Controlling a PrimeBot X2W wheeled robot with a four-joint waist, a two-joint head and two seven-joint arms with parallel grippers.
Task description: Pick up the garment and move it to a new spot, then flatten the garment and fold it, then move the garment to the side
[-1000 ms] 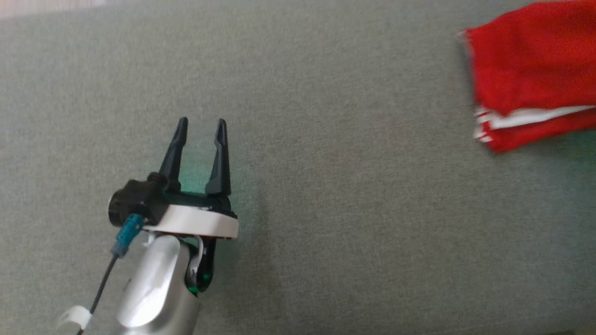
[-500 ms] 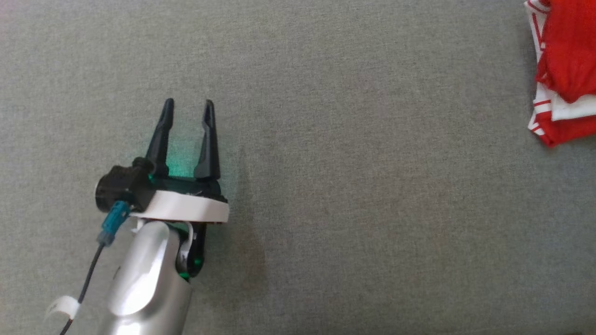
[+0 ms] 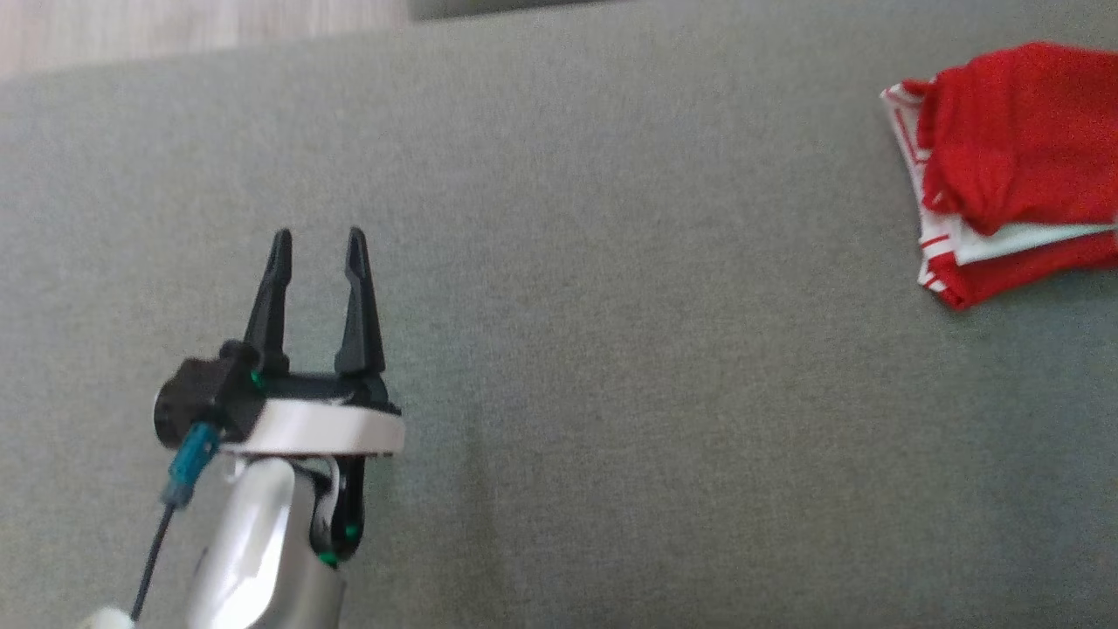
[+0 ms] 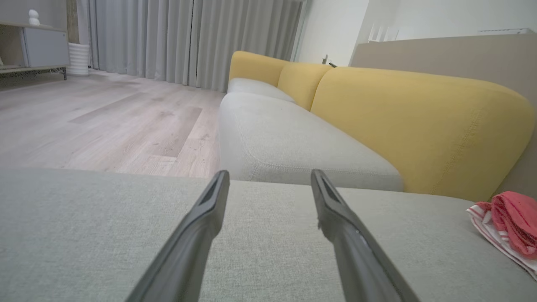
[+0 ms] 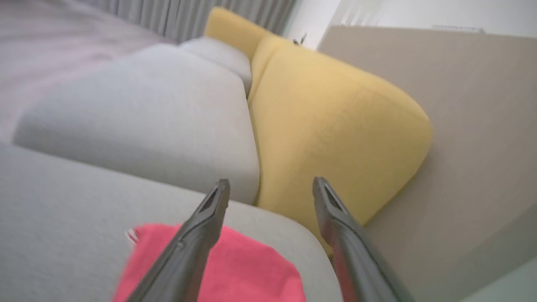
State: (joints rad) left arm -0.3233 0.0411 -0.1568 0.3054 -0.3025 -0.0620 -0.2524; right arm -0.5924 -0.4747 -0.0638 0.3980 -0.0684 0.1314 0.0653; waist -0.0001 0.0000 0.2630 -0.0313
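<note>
My left gripper (image 3: 318, 238) sits at the lower left of the head view. Its two dark fingers are spread apart with nothing between them, pointing up the frame over the grey seat cushion (image 3: 611, 349). The fingertips do not touch the fabric.

The garment (image 3: 1022, 148), red with white striped trim, lies folded in a small stack at the upper right of the head view. It is well apart from my left gripper and cut off by the right edge. A white layer shows between the red folds near its lower edge.

In my left wrist view the same stack sits at the lower right, on the cushion beside the yellow back cushion (image 4: 419, 126). Beyond my fingers a paler seat cushion (image 4: 285, 142) runs toward the grey curtains (image 4: 188, 37). A wooden floor (image 4: 105, 121) lies at the left, with a low cabinet (image 4: 42, 46) in the upper left corner.

My right gripper (image 5: 271, 181) is likewise spread wide and empty in its own blurred wrist view. It is above the garment, whose red cloth shows at the bottom middle of that frame beneath my fingers, near the cushion's far corner.
</note>
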